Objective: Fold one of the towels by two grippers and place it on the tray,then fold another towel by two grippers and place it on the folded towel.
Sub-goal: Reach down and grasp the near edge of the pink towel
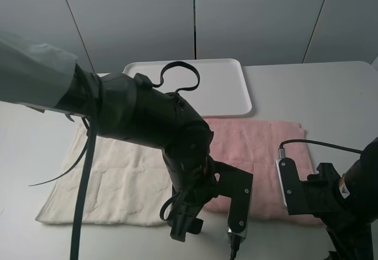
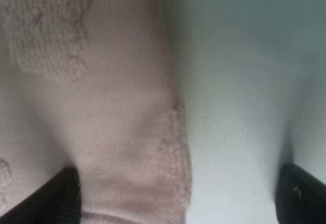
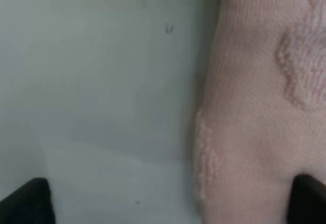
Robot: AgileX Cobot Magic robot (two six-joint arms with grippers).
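The pale pink towel [image 1: 260,148] lies flat on the table, right of centre, just in front of the white tray [image 1: 218,88], which has nothing on it. The cream-white towel [image 1: 112,183] lies flat to its left, touching it. My left gripper [image 2: 178,203] is open low over the pink towel's [image 2: 102,107] near left corner, with the towel's edge between its fingertips [image 2: 56,201]. My right gripper [image 3: 168,203] is open over the near right corner of the pink towel [image 3: 265,107], straddling that edge. Neither holds anything.
The left arm [image 1: 147,118] reaches across the cream towel and hides part of both towels. The right arm [image 1: 354,195] stands at the near right corner. Bare white table [image 1: 319,94] lies right of the tray, and grey wall panels rise behind.
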